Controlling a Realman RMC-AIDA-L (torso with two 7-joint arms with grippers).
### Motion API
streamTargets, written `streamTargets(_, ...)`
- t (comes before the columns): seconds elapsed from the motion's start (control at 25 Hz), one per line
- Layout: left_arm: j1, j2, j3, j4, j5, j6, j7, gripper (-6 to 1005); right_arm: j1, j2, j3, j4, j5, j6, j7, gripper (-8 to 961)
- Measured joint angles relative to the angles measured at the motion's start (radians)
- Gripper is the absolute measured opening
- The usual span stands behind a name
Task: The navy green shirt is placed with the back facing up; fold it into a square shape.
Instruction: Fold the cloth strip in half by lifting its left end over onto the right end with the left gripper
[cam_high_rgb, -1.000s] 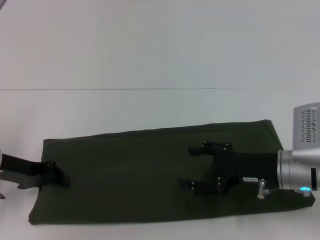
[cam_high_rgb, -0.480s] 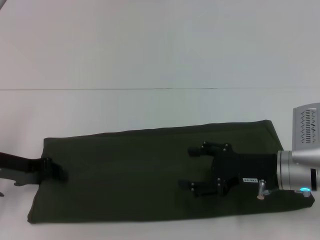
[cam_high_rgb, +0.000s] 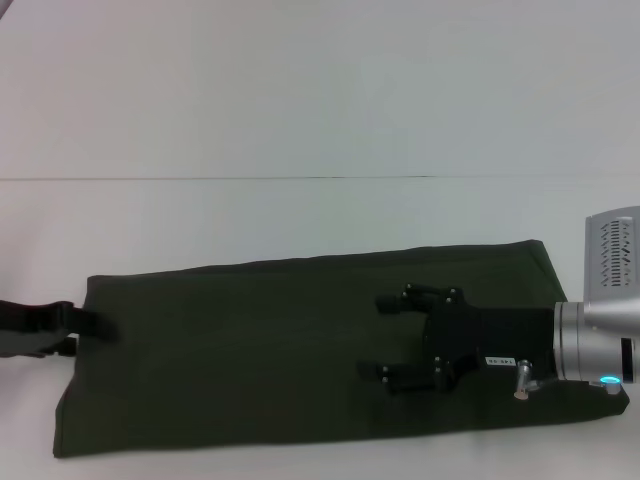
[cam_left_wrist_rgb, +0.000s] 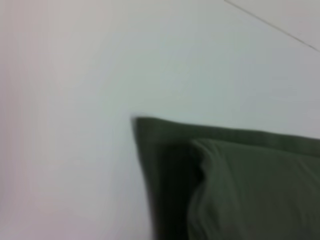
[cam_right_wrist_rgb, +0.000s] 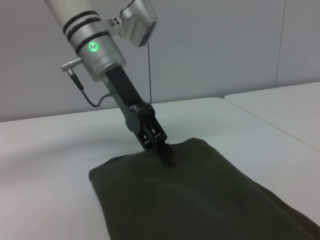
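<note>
The navy green shirt (cam_high_rgb: 250, 360) lies flat on the white table (cam_high_rgb: 300, 120), folded into a long strip running left to right, plain side up. My right gripper (cam_high_rgb: 372, 335) is open, its two black fingers spread over the right part of the shirt, holding nothing. My left gripper (cam_high_rgb: 95, 325) is at the shirt's left edge, low by the table. The right wrist view shows the left gripper (cam_right_wrist_rgb: 166, 152) with its tip at the far edge of the shirt (cam_right_wrist_rgb: 190, 200). The left wrist view shows a folded corner of the shirt (cam_left_wrist_rgb: 250, 190).
A thin seam line (cam_high_rgb: 220, 179) crosses the table behind the shirt. White table surface lies behind and to the left of the shirt. The shirt's front edge is close to the near edge of the head view.
My left gripper has drawn back to the left, from on top of the shirt's left end to its very edge. The shirt's lower left corner has shifted slightly. The right gripper has not moved.
</note>
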Motion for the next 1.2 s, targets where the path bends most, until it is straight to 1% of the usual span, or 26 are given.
streamTargets(0.2, 0.036, 0.02, -0.001, 0.078, 0.028, 0.009, -0.021, 674, 0.0, 0.0, 0.001, 0.0, 0.0, 0.001, 0.0, 928)
streamTargets(0.32, 0.054, 0.029, -0.004, 0.125, 0.046, 0.025, -0.024, 678, 0.0, 0.0, 0.003, 0.0, 0.0, 0.003, 0.0, 928)
streamTargets(0.4, 0.055, 0.039, -0.012, 0.14, 0.042, 0.078, -0.022, 680, 0.0, 0.0, 0.005, 0.0, 0.0, 0.005, 0.0, 928)
streamTargets(0.48, 0.045, 0.044, -0.026, 0.14, 0.03, 0.129, -0.018, 683, 0.0, 0.0, 0.005, 0.0, 0.0, 0.005, 0.0, 928)
streamTargets(0.6, 0.023, 0.041, -0.043, 0.133, -0.003, 0.197, -0.007, 686, 0.0, 0.0, 0.005, 0.0, 0.0, 0.005, 0.0, 928)
streamTargets(0.76, 0.002, 0.029, -0.041, 0.09, -0.053, 0.219, 0.012, 691, 0.0, 0.0, 0.005, 0.0, 0.0, 0.002, 0.0, 928)
streamTargets(0.92, -0.019, 0.023, -0.037, 0.023, -0.062, 0.207, 0.037, 696, 0.0, 0.0, 0.001, -0.001, 0.0, 0.0, 0.008, 928)
streamTargets(0.96, -0.025, 0.021, -0.037, -0.008, -0.062, 0.192, 0.049, 697, -0.001, 0.0, 0.001, -0.001, 0.0, 0.0, 0.01, 928)
streamTargets(1.2, -0.022, 0.013, -0.03, -0.034, -0.052, 0.138, 0.053, 705, -0.003, 0.0, 0.0, -0.002, 0.0, 0.0, 0.011, 928)
